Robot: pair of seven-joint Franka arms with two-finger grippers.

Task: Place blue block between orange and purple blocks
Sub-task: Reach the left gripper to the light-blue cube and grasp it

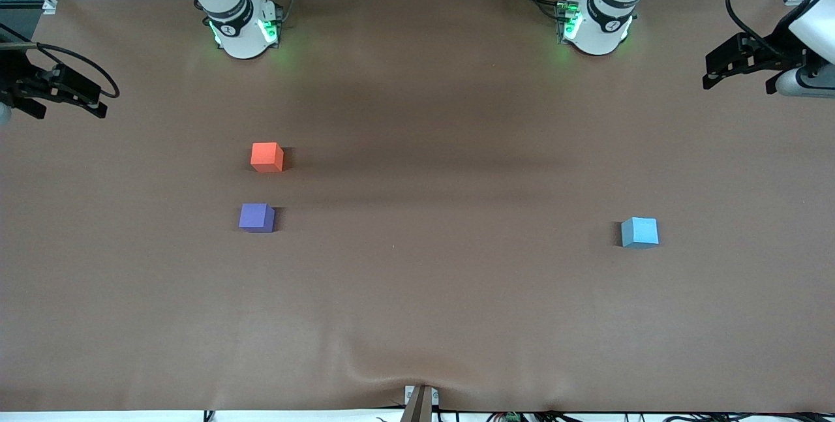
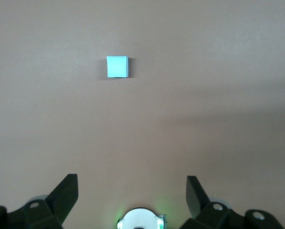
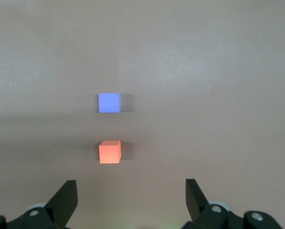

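Note:
The blue block (image 1: 639, 232) sits alone on the brown table toward the left arm's end; it also shows in the left wrist view (image 2: 117, 67). The orange block (image 1: 267, 157) and the purple block (image 1: 256, 218) sit toward the right arm's end. The purple one is nearer to the front camera, with a gap of about one cube between them. Both show in the right wrist view, orange (image 3: 109, 151) and purple (image 3: 109, 102). My left gripper (image 1: 712, 73) (image 2: 132, 191) is open and empty, raised at its end of the table. My right gripper (image 1: 98, 101) (image 3: 131, 193) is open and empty, raised at its own end.
The two arm bases (image 1: 244, 27) (image 1: 597, 27) stand along the table edge farthest from the front camera. The brown cover (image 1: 417, 291) has a wrinkle by a small mount (image 1: 419, 402) at the edge nearest that camera.

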